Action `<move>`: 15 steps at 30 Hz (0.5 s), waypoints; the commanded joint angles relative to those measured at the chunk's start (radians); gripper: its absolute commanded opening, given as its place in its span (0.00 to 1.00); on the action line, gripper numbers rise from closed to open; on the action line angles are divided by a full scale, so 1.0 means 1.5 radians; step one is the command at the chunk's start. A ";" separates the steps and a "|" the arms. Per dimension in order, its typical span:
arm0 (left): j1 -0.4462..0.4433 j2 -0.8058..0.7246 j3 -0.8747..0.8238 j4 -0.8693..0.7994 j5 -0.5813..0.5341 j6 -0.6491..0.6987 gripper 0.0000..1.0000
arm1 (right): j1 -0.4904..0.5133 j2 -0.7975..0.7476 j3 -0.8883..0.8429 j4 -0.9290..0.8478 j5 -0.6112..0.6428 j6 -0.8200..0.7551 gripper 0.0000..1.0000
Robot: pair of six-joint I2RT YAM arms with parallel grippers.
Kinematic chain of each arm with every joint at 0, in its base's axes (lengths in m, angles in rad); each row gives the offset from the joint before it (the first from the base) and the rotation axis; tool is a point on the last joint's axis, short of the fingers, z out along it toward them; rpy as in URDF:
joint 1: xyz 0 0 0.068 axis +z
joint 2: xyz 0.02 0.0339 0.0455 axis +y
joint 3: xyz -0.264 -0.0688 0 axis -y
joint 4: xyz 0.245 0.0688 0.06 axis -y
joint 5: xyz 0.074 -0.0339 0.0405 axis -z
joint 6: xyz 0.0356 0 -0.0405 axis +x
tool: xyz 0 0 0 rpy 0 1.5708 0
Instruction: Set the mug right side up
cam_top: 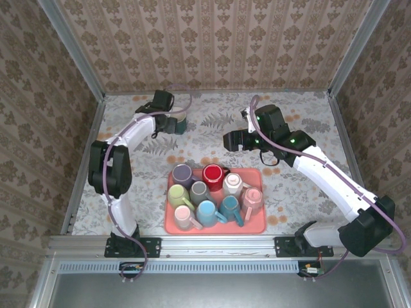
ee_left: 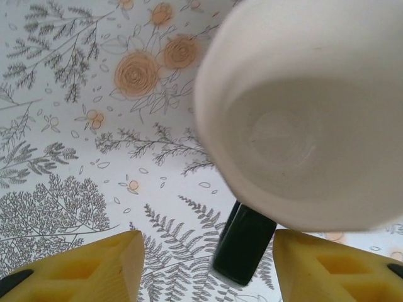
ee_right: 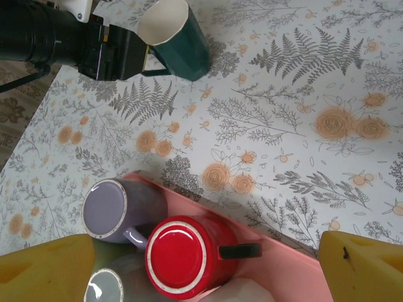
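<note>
The dark green mug with a white inside stands on the floral tablecloth at the far left, its mouth facing up. In the left wrist view I look down into its white bowl; its dark handle lies between my yellow fingers without touching either. My left gripper is open around that handle. From the right wrist view the mug sits beside the left gripper. My right gripper hangs open beyond the tray's far edge, behind a red mug.
A pink tray near the front holds several mugs, bottoms up, among them a purple one next to the red one. Metal rails and patterned walls enclose the table on three sides.
</note>
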 commanded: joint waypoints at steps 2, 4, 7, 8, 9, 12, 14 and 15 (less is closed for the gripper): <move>0.004 -0.037 -0.037 0.034 0.049 -0.007 0.58 | 0.012 -0.027 0.017 -0.026 -0.019 -0.029 0.94; -0.007 -0.072 -0.064 0.066 0.073 0.000 0.59 | 0.021 -0.033 0.015 -0.016 -0.039 -0.033 0.96; -0.022 -0.117 -0.090 0.093 0.095 -0.004 0.59 | 0.037 -0.025 0.041 -0.043 -0.013 -0.030 0.96; -0.025 -0.130 -0.093 0.094 0.101 -0.007 0.59 | 0.041 -0.023 0.047 -0.055 -0.006 -0.037 0.95; -0.029 -0.147 -0.098 0.094 0.105 -0.014 0.59 | 0.047 -0.020 0.054 -0.071 0.013 -0.048 0.93; -0.038 -0.208 -0.121 0.094 0.121 -0.036 0.59 | 0.070 0.005 0.085 -0.151 0.039 -0.097 0.90; -0.045 -0.251 -0.139 0.084 0.124 -0.054 0.59 | 0.089 0.022 0.102 -0.203 0.055 -0.111 0.89; -0.050 -0.272 -0.148 0.074 0.127 -0.064 0.59 | 0.102 0.029 0.106 -0.225 0.065 -0.114 0.89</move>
